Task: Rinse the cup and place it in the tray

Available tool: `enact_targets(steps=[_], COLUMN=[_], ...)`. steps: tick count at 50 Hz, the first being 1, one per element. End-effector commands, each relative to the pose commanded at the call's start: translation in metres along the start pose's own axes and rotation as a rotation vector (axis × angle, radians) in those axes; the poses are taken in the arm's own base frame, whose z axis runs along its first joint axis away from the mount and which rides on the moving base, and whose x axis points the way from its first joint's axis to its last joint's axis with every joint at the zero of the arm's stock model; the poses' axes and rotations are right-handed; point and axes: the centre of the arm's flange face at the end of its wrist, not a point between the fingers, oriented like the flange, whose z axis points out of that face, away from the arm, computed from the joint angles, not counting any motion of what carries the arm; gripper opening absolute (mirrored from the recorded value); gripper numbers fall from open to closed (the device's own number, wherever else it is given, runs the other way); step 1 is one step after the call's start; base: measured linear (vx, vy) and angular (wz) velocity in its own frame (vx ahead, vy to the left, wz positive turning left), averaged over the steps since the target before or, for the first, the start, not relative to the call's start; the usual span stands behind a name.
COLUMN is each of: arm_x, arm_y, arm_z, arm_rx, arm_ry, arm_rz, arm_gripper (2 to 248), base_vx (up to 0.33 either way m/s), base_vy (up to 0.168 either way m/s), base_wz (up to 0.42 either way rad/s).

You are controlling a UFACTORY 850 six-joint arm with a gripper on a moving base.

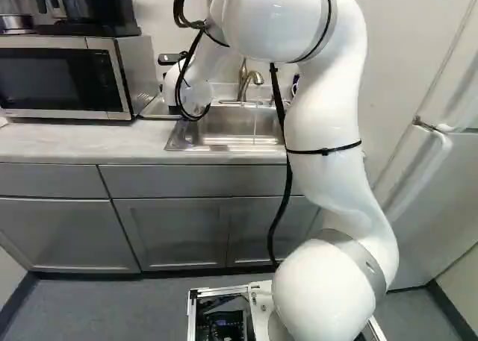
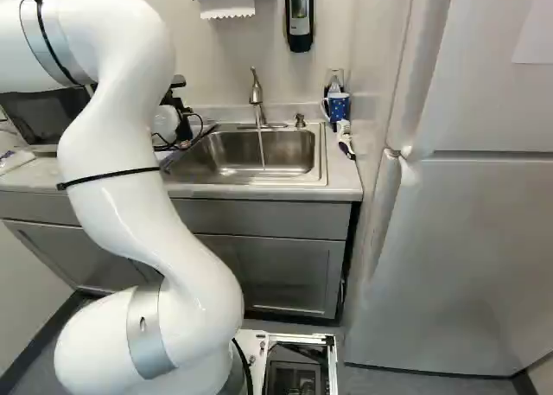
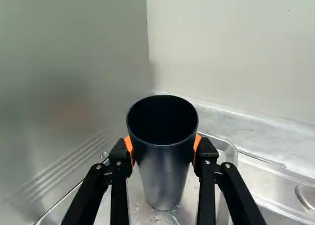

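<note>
- No text, label, brand, number or sign is showing readably in any view.

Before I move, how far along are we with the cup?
Rinsing looks done, judging by drops on the tray around the cup's base. In hand: the upright cup, gripper shut on it. Left: seat it if it isn't resting there, I can't tell, then release. The faucet appears to be running.
</note>
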Motion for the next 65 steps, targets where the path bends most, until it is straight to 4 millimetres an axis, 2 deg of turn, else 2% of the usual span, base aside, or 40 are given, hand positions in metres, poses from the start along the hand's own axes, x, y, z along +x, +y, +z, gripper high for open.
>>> enact_targets(steps=[14,15,20,21,25,26,30,31,65], arm_x=[0.0,0.0,0.0,0.0,0.0,0.0,0.0,0.0,0.033], arm_y=[0.0,0.0,0.0,0.0,0.0,0.0,0.0,0.0,0.0], arm_z=[0.0,0.0,0.0,0.0,0.0,0.0,0.0,0.0,-0.007], arm_rx=[0.0,0.0,0.0,0.0,0.0,0.0,0.0,0.0,-0.001], arm_ry=[0.0,0.0,0.0,0.0,0.0,0.0,0.0,0.0,0.051], arm_rz=[0.0,0.0,0.0,0.0,0.0,0.0,0.0,0.0,0.0], arm_gripper=[132,162,162,196,196,231,231,247,247], base_vx=[0.0,0.0,0.0,0.0,0.0,0.0,0.0,0.0,0.0], base_vy=[0.0,0.0,0.0,0.0,0.0,0.0,0.0,0.0,0.0], base_wz=[0.0,0.0,0.0,0.0,0.0,0.0,0.0,0.0,0.0])
